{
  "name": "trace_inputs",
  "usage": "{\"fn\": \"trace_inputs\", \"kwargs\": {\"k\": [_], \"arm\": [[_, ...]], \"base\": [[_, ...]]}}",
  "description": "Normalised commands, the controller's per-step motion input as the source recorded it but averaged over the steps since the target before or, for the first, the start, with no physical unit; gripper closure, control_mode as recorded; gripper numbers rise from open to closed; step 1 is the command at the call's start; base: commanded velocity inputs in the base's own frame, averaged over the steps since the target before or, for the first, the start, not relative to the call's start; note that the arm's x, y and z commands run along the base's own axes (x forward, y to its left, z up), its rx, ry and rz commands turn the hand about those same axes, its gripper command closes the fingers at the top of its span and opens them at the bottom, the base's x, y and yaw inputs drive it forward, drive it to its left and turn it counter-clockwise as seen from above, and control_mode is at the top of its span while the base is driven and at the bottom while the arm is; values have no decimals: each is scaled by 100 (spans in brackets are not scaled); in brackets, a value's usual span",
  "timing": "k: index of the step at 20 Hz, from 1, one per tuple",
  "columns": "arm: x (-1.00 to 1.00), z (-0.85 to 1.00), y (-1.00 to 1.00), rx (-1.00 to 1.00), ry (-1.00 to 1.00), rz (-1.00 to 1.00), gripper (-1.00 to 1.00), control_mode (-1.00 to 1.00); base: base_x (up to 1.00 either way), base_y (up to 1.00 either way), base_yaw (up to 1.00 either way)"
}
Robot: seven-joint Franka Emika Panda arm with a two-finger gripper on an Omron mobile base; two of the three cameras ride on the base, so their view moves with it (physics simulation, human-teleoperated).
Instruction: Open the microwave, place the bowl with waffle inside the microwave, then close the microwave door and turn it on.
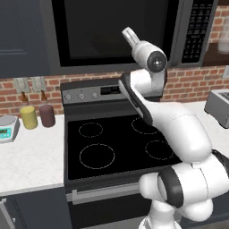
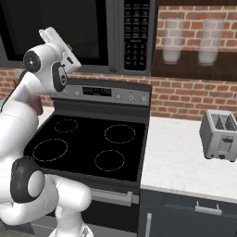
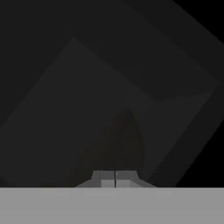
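Base views flank stove (image 1: 116, 143); hand view close against microwave door (image 3: 109, 87).

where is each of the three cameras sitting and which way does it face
Left base view: behind the arm to its left, facing forward and down at the stove and microwave; white arm rises from lower right.
Right base view: behind the arm to its right, facing the same stove, with the toaster at right; arm rises from lower left.
Hand view: on the hand, looking along the shut claw at the microwave's dark glass.
Both base views share the stove, microwave and toaster.
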Motion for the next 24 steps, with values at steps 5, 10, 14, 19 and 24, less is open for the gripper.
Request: {"fn": "trace_inputs", "kwargs": {"k": [5,10,14,19,24], "arm": [[69,9,-13,0,33,10,100,-100],[-67,-14,-17,0,-2,2,100,-100],[-100,-32,-13,5,-43,1,100,-100],[-100,-5,-29,11,-33,0,100,-100],[-99,0,-80,22,-4,-1,100,-100]], "base": [[0,0,0],[0,0,0],[0,0,0],[0,0,0],[0,0,0]]}}
